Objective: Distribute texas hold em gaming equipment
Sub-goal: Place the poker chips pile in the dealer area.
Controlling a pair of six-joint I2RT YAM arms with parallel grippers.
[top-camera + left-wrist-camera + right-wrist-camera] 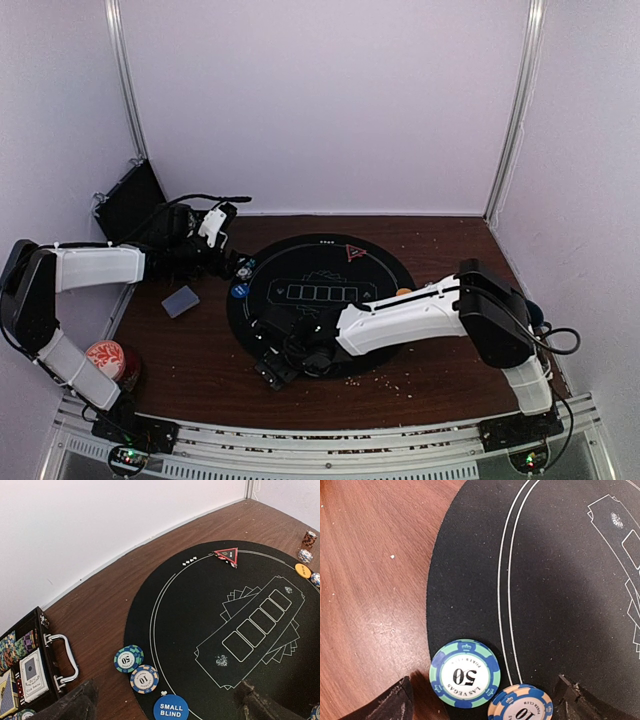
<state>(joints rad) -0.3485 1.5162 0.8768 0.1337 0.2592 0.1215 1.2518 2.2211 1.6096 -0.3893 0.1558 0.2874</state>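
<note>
My left-wrist feed shows a green-and-blue "50" chip [128, 658] and an orange-and-blue "10" chip [144, 678] lying flat, side by side, at the black mat's [200, 610] edge. The blue "SMALL BLIND" button [170, 708] is just beside them, and the red triangle marker [227, 556] lies at the far rim.

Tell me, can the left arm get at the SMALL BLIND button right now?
Probably yes: the open left tool hangs close over the SMALL BLIND button, flat at the edge of the mat, nothing on it.
</note>
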